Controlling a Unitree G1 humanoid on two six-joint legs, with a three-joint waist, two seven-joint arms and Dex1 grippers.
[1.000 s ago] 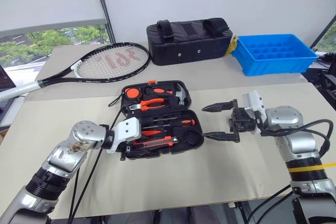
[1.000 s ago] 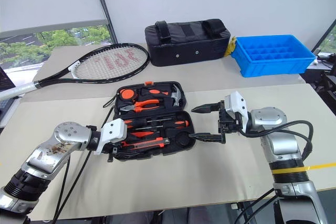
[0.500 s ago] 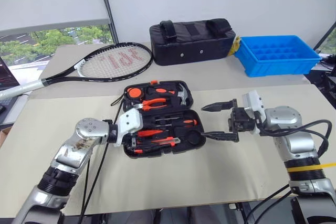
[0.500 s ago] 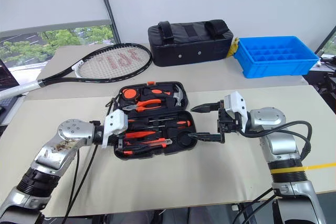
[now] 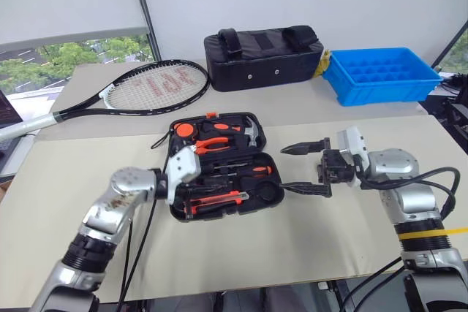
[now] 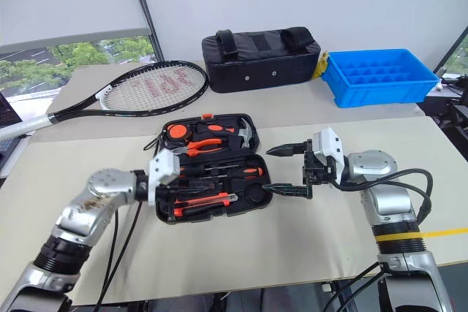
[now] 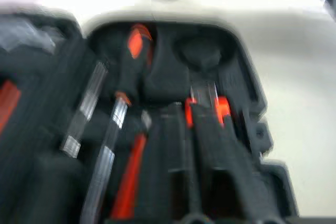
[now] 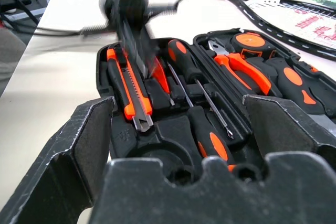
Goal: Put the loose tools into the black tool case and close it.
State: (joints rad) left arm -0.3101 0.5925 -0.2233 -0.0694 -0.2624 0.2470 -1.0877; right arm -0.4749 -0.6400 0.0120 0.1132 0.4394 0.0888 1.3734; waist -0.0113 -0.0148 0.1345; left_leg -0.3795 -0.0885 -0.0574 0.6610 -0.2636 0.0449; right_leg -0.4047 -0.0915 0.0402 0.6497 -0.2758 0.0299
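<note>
Left hand [image 6: 170, 180], black fingers together, gripping nothing visible, inside left end of open black moulded-plastic tool case [image 5: 219, 166] at tabletop [image 5: 292, 246] centre. Right hand [image 5: 301, 168], fingers spread wide, just beside case's right edge. Orange-black utility knife [image 8: 128, 90] and orange-and-black-handled screwdrivers [image 8: 202, 124] seated in shaped recesses. Bare cream tabletop open in front of case. Tennis racket [image 5: 146, 87], black fabric bag [image 5: 263, 56], blue plastic crate [image 5: 382, 74] lie behind.

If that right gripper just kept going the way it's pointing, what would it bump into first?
Probably the black tool case: the right gripper points left at its open right edge, its lower finger near the rim. Depth is hard to judge; it might pass just above.
</note>
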